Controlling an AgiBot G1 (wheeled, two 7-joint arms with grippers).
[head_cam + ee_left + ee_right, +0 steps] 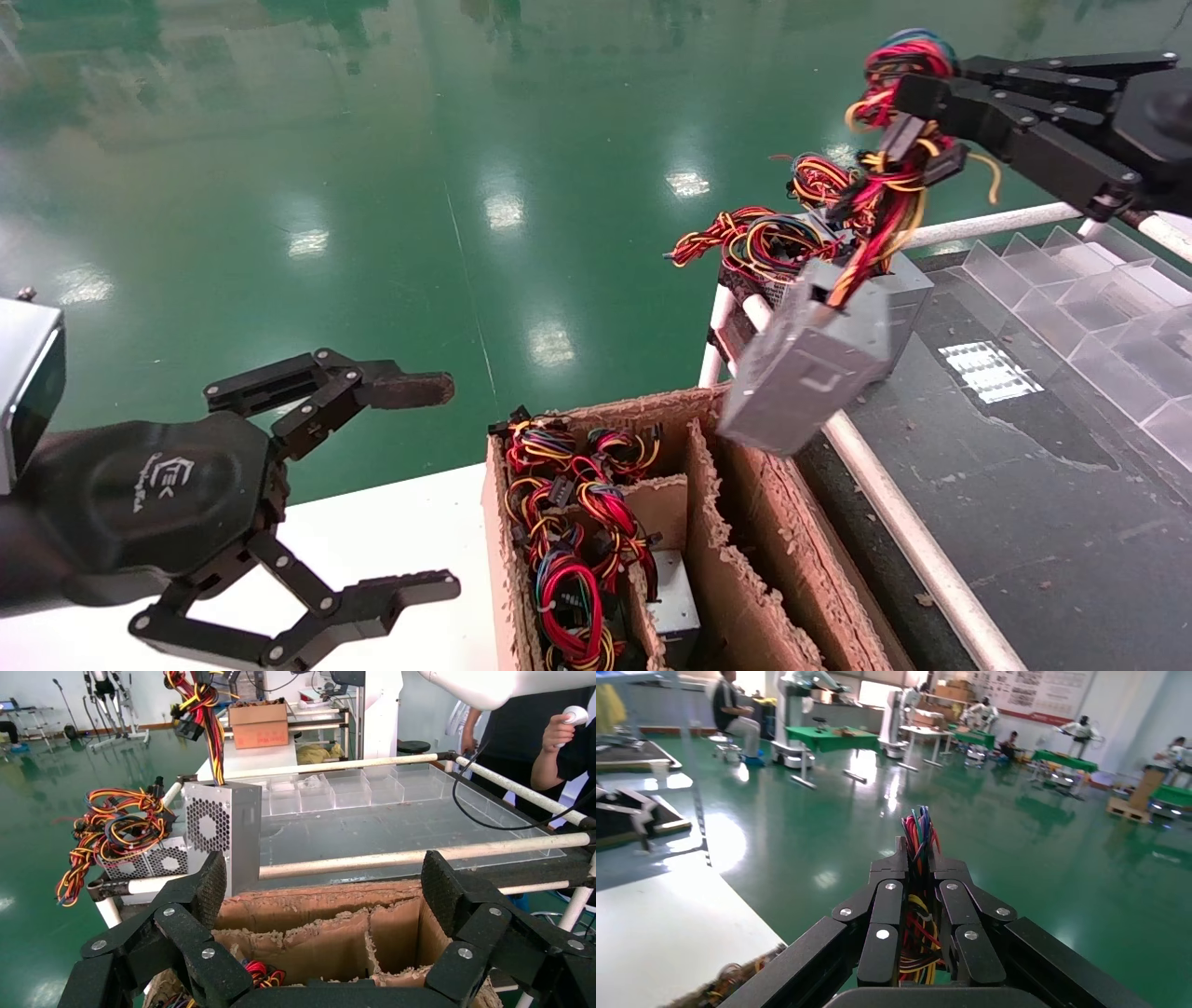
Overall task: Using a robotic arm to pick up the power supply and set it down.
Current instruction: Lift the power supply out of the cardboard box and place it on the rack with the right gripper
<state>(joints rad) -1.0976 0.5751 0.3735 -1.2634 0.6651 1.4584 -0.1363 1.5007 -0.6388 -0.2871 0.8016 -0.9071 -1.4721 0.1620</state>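
Observation:
The power supply, a grey metal box, hangs tilted in the air over the far right corner of the cardboard box. Its red, yellow and black wire bundle runs up into the robotic arm's right gripper, which is shut on the wires. In the right wrist view the wires fill the gap between that gripper's black fingers. The left wrist view shows the power supply upright beyond the box. My left gripper is open and holds nothing, low at the left, facing the box.
Two more grey supplies with tangled wires lie on the dark table behind. The divided cardboard box holds more wire bundles. White pipe rails edge the table. Clear plastic bins stand at the far right.

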